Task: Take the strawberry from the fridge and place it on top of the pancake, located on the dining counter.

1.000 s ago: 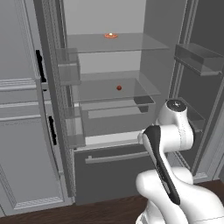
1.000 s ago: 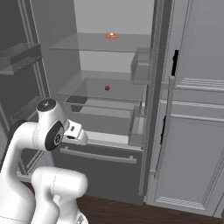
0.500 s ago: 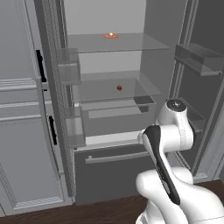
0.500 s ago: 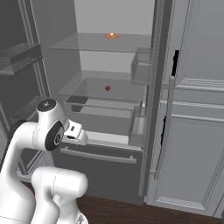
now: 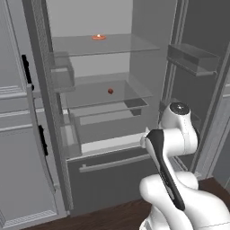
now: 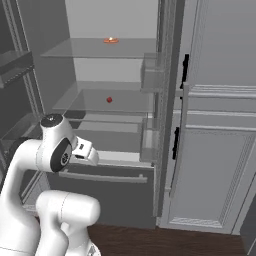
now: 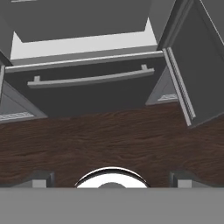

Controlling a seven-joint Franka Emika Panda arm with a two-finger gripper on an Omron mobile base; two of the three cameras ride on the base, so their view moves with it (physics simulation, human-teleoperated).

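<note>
My base: it has moved and carried both base cameras with it, so the whole picture has slid left in the two base views. This is a camera shift, not a move of the things.
Fridge point(image 5: 103, 184): sits a little further left than half a second ago in both base views.
Strawberry point(image 5: 110, 91): same spot on its glass shelf, but it shows left of where it did.
Small orange item point(image 5: 99, 37) on the upper shelf: drifted left by the same amount.
Black cabinet handles point(image 6: 185, 70): closer to the middle of the right base view, and nearer the left edge of the left base view.
Grey cabinets point(image 6: 220, 150): more of them in the right base view.
</note>
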